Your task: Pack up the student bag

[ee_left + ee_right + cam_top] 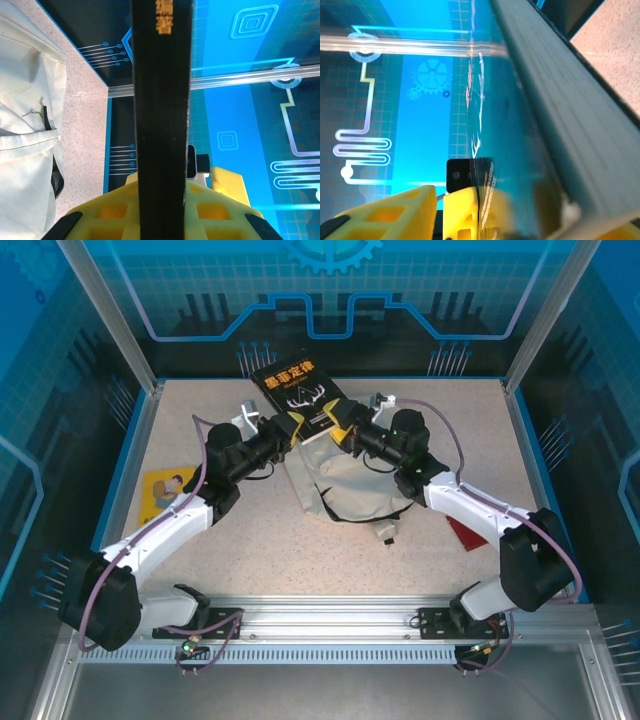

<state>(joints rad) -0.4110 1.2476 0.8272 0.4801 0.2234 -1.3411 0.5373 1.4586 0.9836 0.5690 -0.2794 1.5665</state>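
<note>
A black book (300, 395) with yellow lettering hangs tilted over the back of the table, above the student bag (350, 485). The bag is cream-white fabric with thin dark straps and lies crumpled at mid table. My left gripper (290, 430) is shut on the book's left lower edge. In the left wrist view the dark spine (162, 100) runs up from between the yellow fingers (115, 210), with the bag (25, 150) at the left. My right gripper (345, 430) is at the book's right lower edge. In the right wrist view the book's page edge (560, 115) lies between the jaws, and one yellow finger (462, 210) rests against the glossy cover.
A yellow picture card (165, 490) lies flat at the table's left edge. A dark red thing (465, 532) lies under the right forearm. A small white tag (388, 532) sits at the bag's near corner. Blue enclosure walls (330, 300) rise close behind the book.
</note>
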